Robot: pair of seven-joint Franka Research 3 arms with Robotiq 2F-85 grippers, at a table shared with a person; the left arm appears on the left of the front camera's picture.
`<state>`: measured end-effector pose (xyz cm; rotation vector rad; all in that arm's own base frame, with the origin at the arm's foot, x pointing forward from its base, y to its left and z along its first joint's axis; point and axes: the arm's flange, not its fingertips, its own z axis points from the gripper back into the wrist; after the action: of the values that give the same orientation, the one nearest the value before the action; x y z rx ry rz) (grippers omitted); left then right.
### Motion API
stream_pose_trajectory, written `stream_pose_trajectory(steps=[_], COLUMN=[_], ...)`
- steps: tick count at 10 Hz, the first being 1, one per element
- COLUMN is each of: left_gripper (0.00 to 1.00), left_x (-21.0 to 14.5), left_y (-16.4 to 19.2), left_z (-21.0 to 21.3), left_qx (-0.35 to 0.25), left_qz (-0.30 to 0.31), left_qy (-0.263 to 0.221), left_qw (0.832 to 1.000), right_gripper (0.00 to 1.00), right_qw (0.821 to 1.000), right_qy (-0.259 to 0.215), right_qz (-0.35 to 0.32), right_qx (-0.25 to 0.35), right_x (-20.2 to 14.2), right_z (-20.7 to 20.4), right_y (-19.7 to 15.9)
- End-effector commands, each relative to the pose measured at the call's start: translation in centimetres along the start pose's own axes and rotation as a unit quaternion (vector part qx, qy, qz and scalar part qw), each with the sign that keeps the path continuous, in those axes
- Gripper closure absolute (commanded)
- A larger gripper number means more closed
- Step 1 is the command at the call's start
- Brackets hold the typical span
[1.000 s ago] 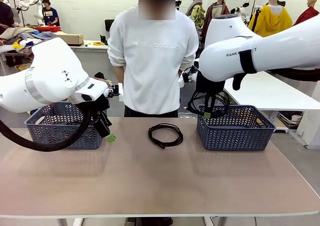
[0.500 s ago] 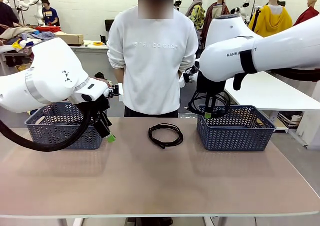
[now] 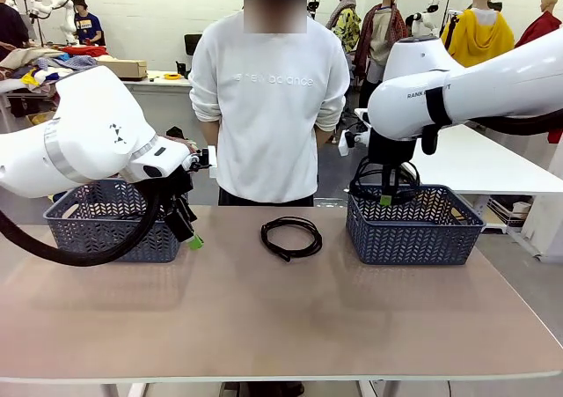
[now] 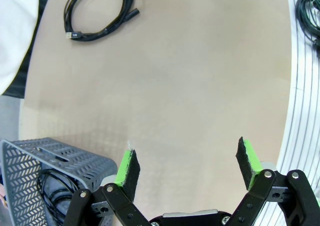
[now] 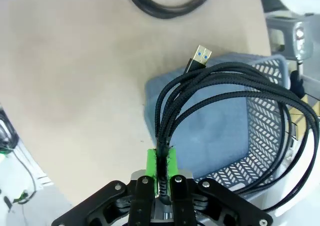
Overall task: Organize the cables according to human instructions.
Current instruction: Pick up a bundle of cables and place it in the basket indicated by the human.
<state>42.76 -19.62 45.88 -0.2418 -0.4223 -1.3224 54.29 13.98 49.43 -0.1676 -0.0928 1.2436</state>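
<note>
- Rightward is where my right arm has gone in the last second. The right gripper has carried its cable from the near-left corner of the right basket to a spot further over the inside. My left arm has not budged.
- The right gripper's pads are pinched together on the held coil. Several braided black loops are bunched in the grip and hang wide below it, with a gold-and-blue USB plug sticking out free.
- The left gripper has its fingers wide apart with nothing between them, low over the table just beside the left basket.
- Done, as I read it: one stowed coil already lies in the left basket.
- Under way: the held coil hangs above the right basket and is not yet released.
- Left to do: the loose coil lies flat on the table between the two baskets, in front of the person. It is thin, smooth and loosely wound, with both ends poking out.
- I cannot tell whether the right basket holds anything yet; the part of its floor I can see looks bare.
</note>
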Motion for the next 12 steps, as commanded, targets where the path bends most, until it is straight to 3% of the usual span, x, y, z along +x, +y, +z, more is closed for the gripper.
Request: stream_pose_trajectory(steps=[1,4,8,12], left_gripper=[0.0,0.0,0.0,0.0], left_x=[-0.1,-0.1,-0.1,-0.1], left_y=[-0.1,-0.1,-0.1,-0.1], left_z=[0.2,0.2,0.2,0.2], left_qx=[0.003,0.003,0.003,0.003], left_qz=[-0.001,-0.001,-0.001,-0.001], left_qy=[0.001,0.001,0.001,0.001], left_qw=[1.0,1.0,1.0,1.0], right_gripper=[0.9,0.9,0.9,0.9], right_qw=[1.0,0.997,0.997,0.996], right_qy=[-0.012,-0.043,-0.037,-0.031], right_qz=[0.014,0.061,0.064,0.07], right_qx=[-0.005,-0.017,-0.025,-0.037], right_x=[-0.9,-2.9,-6.0,-7.0], right_z=[-0.2,-1.9,-4.7,-6.4], right_y=[-2.8,-4.6,-5.4,-5.9])
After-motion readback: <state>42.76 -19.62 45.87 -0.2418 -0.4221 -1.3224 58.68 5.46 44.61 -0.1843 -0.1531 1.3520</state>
